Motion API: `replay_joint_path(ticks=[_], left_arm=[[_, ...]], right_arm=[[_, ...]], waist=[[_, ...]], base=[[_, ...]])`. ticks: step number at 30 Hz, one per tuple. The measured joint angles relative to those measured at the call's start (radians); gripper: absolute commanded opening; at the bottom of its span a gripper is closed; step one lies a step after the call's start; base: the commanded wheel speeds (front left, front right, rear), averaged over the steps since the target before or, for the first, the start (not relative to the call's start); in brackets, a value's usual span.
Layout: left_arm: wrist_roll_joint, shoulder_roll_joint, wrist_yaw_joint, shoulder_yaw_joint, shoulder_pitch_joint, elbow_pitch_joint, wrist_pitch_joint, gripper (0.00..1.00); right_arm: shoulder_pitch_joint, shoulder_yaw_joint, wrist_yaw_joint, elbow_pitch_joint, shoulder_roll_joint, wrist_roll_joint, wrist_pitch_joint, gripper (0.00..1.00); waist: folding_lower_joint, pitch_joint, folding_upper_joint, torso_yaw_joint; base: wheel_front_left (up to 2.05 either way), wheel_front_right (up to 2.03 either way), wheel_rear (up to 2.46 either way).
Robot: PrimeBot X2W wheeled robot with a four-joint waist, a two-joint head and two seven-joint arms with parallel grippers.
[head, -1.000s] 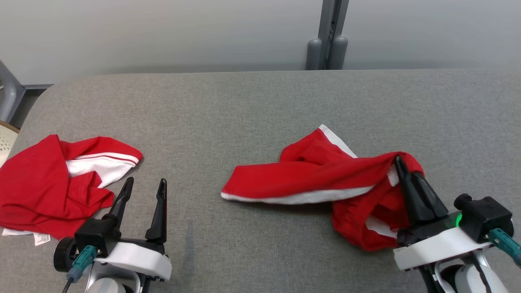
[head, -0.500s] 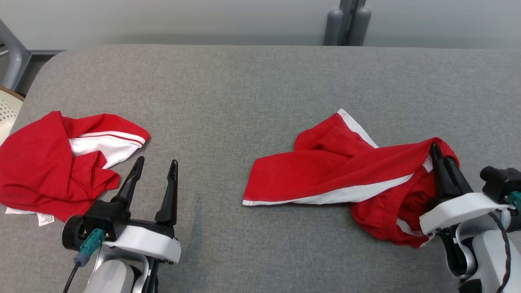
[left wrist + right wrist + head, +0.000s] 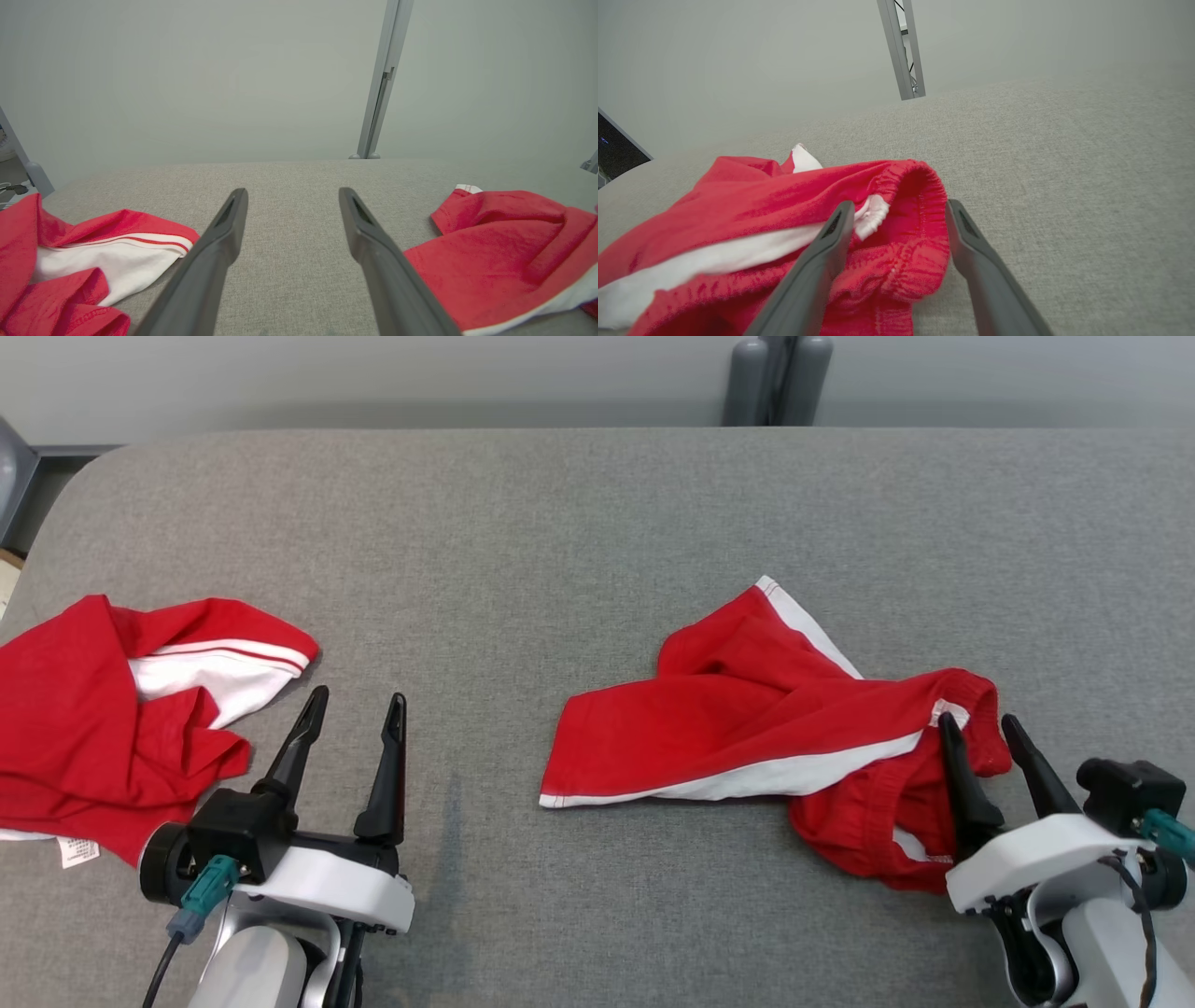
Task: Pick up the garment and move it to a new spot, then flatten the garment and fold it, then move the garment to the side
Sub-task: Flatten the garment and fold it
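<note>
A crumpled red garment (image 3: 747,728) with white side stripes lies on the grey table (image 3: 560,523), right of centre. My right gripper (image 3: 977,721) stands open at its right end, one finger on each side of the elastic waistband. In the right wrist view the red waistband (image 3: 920,219) bulges up between the open fingers of that gripper (image 3: 900,205), loose and not pinched. My left gripper (image 3: 360,695) is open over bare table at the lower left, with nothing between its fingers. The left wrist view shows the left gripper (image 3: 293,192) with the garment (image 3: 495,247) off to its right.
A second red and white garment (image 3: 75,728) lies bunched at the table's left edge, close to the left gripper, and appears as the red heap (image 3: 93,252) in the left wrist view. A grey post (image 3: 775,378) stands behind the table against a pale wall.
The right gripper has opened and let go of the garment's waistband, which now rests lower on the table. The head camera has shifted; the left gripper stays open.
</note>
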Motion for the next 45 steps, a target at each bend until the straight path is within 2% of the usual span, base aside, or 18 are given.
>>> replay_joint_path(ticks=[7, 13, 20, 28, 38, 41, 45], left_arm=[[0.006, -0.001, -0.001, 0.012, 0.023, 0.003, 0.0, 1.0], [0.011, 0.001, 0.009, 0.029, 0.057, -0.007, 0.0, 1.0], [0.022, 0.006, 0.016, 0.026, 0.104, -0.011, -0.002, 1.0], [0.028, 0.003, 0.029, 0.018, 0.153, -0.012, -0.002, 1.0], [0.027, 0.004, 0.027, -0.007, 0.156, -0.012, 0.007, 1.0], [0.046, 0.009, 0.01, -0.036, 0.131, -0.013, 0.011, 1.0], [0.062, 0.008, -0.048, -0.102, 0.072, 0.01, 0.058, 1.0]], right_arm=[[0.093, -0.017, 0.0, -0.104, -0.003, 0.002, -0.003, 1.0], [0.147, -0.077, 0.0, -0.272, 0.02, -0.099, -0.004, 1.0], [0.209, -0.077, 0.0, -0.393, 0.046, -0.194, 0.012, 1.0], [0.284, -0.086, 0.0, -0.457, 0.067, -0.221, 0.05, 1.0], [0.295, -0.097, 0.0, -0.479, 0.078, -0.227, 0.068, 1.0], [0.295, -0.097, 0.0, -0.484, 0.082, -0.227, 0.069, 1.0], [0.292, -0.087, 0.0, -0.486, 0.084, -0.227, 0.069, 1.0]], waist=[[0.0, -0.033, 0.0, -0.022], [0.0, -0.068, 0.0, -0.034], [0.0, -0.118, 0.0, -0.033], [0.0, -0.158, 0.0, -0.034], [0.0001, -0.159, 0.0, -0.031], [0.0, -0.152, 0.0, -0.03], [0.0001, -0.135, 0.0, -0.032]], base=[[0.0, 0.0, 0.0], [0.0, 0.0, 0.0], [0.0, 0.0, 0.0], [0.0, 0.0, 0.0], [0.0, 0.0, 0.0], [0.0, 0.0, 0.0], [0.0, 0.0, 0.0]])
